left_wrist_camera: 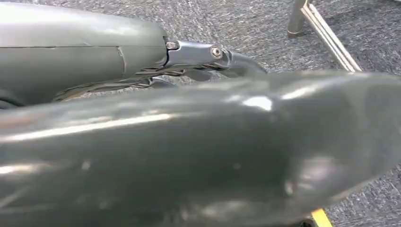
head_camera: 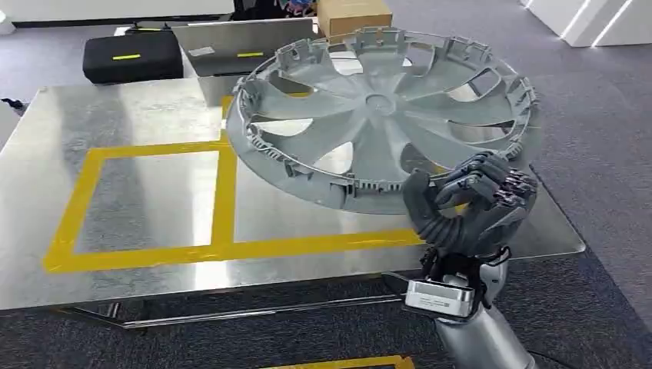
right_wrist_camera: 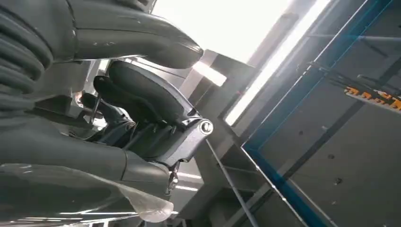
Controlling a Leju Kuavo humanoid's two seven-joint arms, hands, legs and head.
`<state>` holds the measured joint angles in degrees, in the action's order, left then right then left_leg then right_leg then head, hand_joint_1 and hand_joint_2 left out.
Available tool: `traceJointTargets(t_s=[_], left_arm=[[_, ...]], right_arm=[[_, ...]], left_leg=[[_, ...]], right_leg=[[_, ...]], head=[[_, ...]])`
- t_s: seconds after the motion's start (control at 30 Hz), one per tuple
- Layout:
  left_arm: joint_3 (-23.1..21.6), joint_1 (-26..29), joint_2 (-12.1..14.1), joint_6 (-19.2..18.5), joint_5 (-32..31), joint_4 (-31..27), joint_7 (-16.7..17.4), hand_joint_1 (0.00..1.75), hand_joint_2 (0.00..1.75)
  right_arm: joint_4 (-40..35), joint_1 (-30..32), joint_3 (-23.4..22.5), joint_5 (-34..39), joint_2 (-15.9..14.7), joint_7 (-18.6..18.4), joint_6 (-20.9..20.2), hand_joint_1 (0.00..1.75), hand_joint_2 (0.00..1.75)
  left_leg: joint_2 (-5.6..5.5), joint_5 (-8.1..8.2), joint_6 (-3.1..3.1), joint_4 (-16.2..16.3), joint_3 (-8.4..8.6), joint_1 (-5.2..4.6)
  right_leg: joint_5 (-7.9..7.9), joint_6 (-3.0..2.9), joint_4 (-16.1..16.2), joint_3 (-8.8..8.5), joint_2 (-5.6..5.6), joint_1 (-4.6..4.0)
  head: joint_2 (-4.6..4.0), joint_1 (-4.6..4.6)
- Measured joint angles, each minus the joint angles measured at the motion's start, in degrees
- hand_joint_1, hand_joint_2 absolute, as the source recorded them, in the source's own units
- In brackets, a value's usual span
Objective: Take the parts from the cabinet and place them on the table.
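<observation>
A large grey wheel cover (head_camera: 377, 100) with spokes and clipped rim hangs tilted above the right half of the metal table (head_camera: 138, 115). My right hand (head_camera: 473, 200) grips its near rim from below, thumb on one side and fingers curled over the other. In the right wrist view that hand (right_wrist_camera: 142, 109) is seen close up, with a grey curved edge of the cover (right_wrist_camera: 71, 198) against it. My left hand (left_wrist_camera: 198, 54) hangs low over grey carpet; its fingers stretch out with nothing in them, partly hidden by a blurred grey shape.
Yellow tape (head_camera: 223, 192) marks two rectangles on the table. Beyond the far edge sit a black case (head_camera: 132, 55), a grey flat tray (head_camera: 231, 50) and a cardboard box (head_camera: 354, 15). A metal table leg (left_wrist_camera: 298, 19) stands near my left hand.
</observation>
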<state>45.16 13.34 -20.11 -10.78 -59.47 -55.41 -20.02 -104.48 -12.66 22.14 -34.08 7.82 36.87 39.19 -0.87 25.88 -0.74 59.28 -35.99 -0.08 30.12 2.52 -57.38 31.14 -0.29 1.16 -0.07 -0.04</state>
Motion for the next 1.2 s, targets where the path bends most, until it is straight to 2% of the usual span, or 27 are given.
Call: traceJointTargets(t_s=[0.17, 0.2, 0.3, 0.4, 0.5, 0.8, 1.2], left_arm=[[0.0, 0.0, 0.0, 0.0, 0.0, 0.0, 0.0, 0.0, 0.0], [0.0, 0.0, 0.0, 0.0, 0.0, 0.0, 0.0, 0.0, 0.0], [0.0, -0.03, 0.02, 0.04, 0.0, 0.0, -0.04, 0.0, 0.0], [0.0, -0.7, 0.3, 0.65, -0.17, 0.0, -0.07, 0.0, 0.0], [0.0, -1.39, 0.55, 0.85, -0.15, 0.02, -0.07, 0.0, 0.0], [0.0, -1.65, 0.81, 1.01, -0.13, 0.07, -0.07, 0.0, 0.0], [-0.04, -1.98, 1.07, 1.16, 0.39, 0.24, -0.17, 0.0, 0.0]], right_arm=[[0.0, 0.0, 0.0, -0.02, 0.0, 0.0, 0.0, 1.75, 1.75], [0.0, 0.0, 0.0, -0.02, 0.0, 0.0, 0.0, 0.0, 1.75], [-0.02, -0.16, 0.0, -0.02, 0.0, -0.75, 0.04, 0.0, 1.75], [-1.13, -2.91, 1.2, -0.2, -1.66, -7.26, 0.2, 0.0, 1.75], [-1.88, -4.62, 1.97, -0.24, -2.97, -9.31, 0.26, 0.0, 1.75], [-2.36, -5.38, 3.13, -0.5, -4.63, -9.51, 0.35, 0.0, 1.75], [-2.38, -6.03, 3.39, 0.02, -5.09, -9.03, 0.44, 0.0, 1.75]], left_leg=[[0.0, 0.0, 0.0, 0.0, 0.0, 0.0], [0.0, 0.0, 0.0, 0.0, 0.0, 0.0], [0.0, 0.0, 0.0, 0.0, 0.0, 0.0], [0.01, 0.0, 0.0, 0.0, 0.02, 0.0], [0.0, -0.01, -0.01, 0.0, 0.07, 0.0], [0.0, 0.0, 0.0, 0.0, 0.08, 0.0], [0.0, 0.0, -0.01, 0.0, 0.09, 0.0]], right_leg=[[0.0, 0.0, 0.0, 0.0, 0.0, 0.0], [0.0, 0.0, 0.0, 0.0, 0.0, 0.0], [0.0, 0.0, 0.0, -0.01, 0.0, 0.0], [0.0, 0.0, 0.0, -0.01, 0.0, 0.0], [-0.01, 0.01, 0.01, -0.09, -0.02, 0.0], [-0.01, 0.01, 0.01, -0.1, 0.0, 0.0], [-0.01, 0.01, 0.01, -0.1, 0.0, 0.0]], head=[[0.0, 0.0], [0.0, 0.02], [0.0, 0.04], [0.0, 0.02], [0.0, 0.0], [0.0, 0.0], [0.0, 0.02]])
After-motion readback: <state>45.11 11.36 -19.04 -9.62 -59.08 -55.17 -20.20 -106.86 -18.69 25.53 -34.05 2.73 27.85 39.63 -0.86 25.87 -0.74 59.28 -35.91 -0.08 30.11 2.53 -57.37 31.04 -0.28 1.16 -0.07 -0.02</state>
